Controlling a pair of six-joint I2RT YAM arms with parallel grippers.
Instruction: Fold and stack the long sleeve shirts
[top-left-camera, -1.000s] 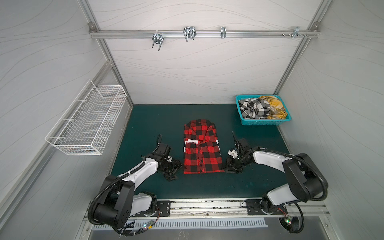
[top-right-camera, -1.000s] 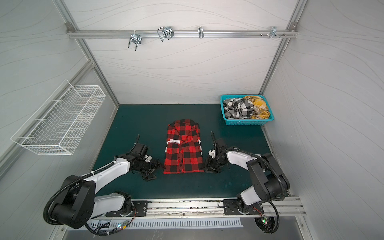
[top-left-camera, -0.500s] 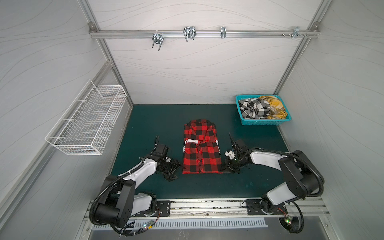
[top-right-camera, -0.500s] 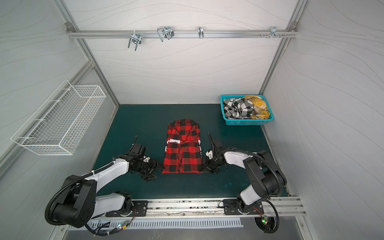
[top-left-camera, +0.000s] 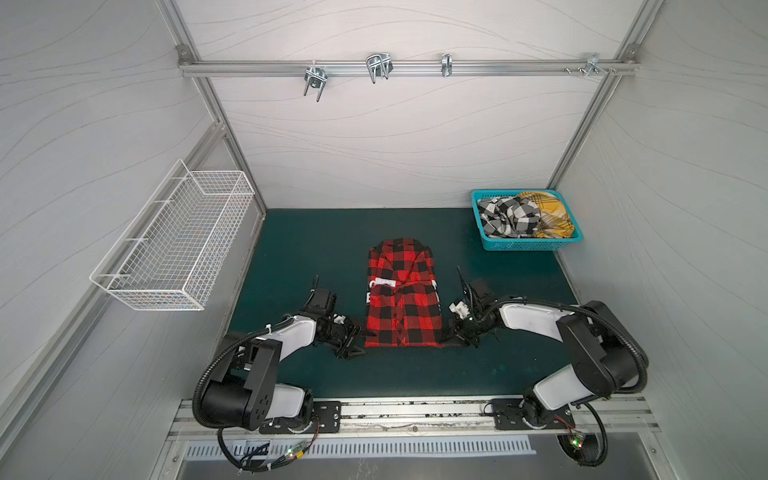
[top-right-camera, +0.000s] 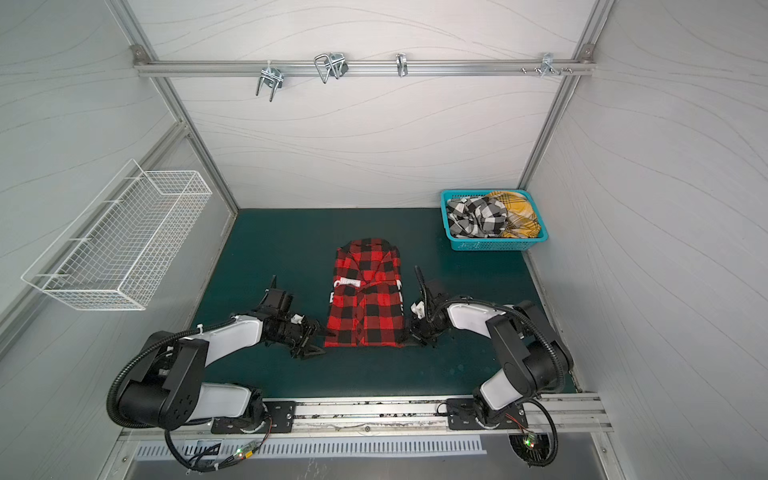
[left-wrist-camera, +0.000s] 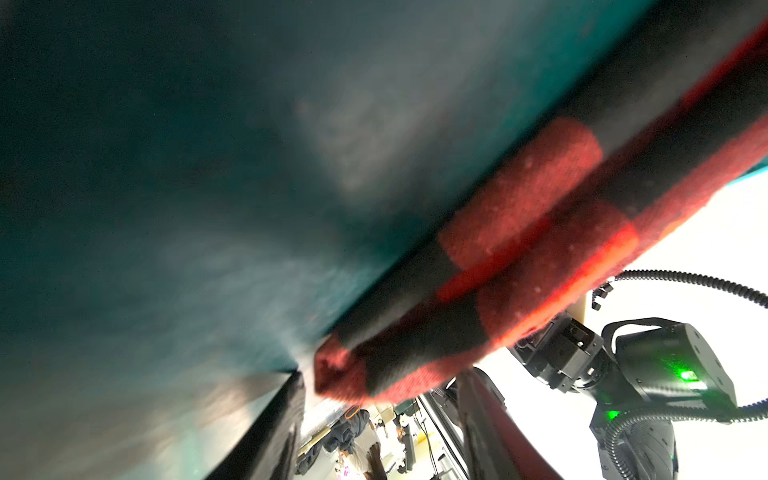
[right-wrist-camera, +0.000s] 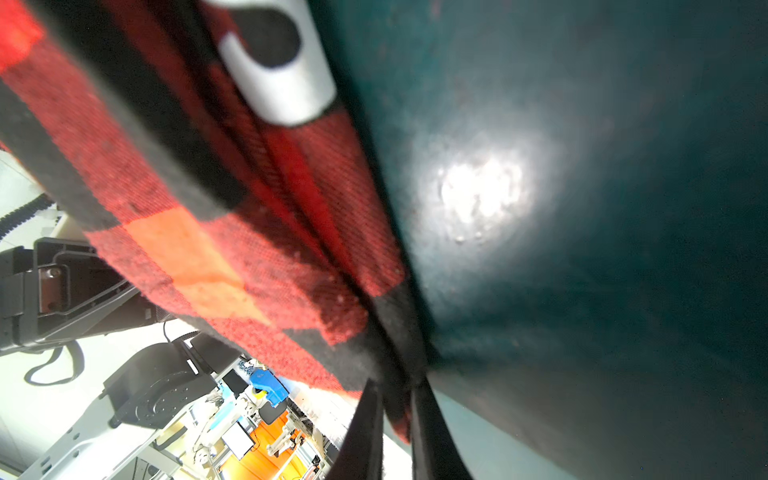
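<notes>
Beside the hem corners of the soft red-and-black shirt (top-left-camera: 402, 307), flat on the tabletop (top-left-camera: 311, 249), both top views showed the left pincer (top-left-camera: 360, 343) and right pincer (top-left-camera: 448, 340); the left wrist view had the left spread around its limp corner, the right wrist view the right pinching its corner, a likely sound hold for light, floppy cloth.

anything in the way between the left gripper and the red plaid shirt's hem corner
Nothing visible. The left gripper is right at the near hem corner of the red plaid shirt, jaws open with the corner between them, only green mat around. The right gripper is shut on the opposite hem corner.
</notes>
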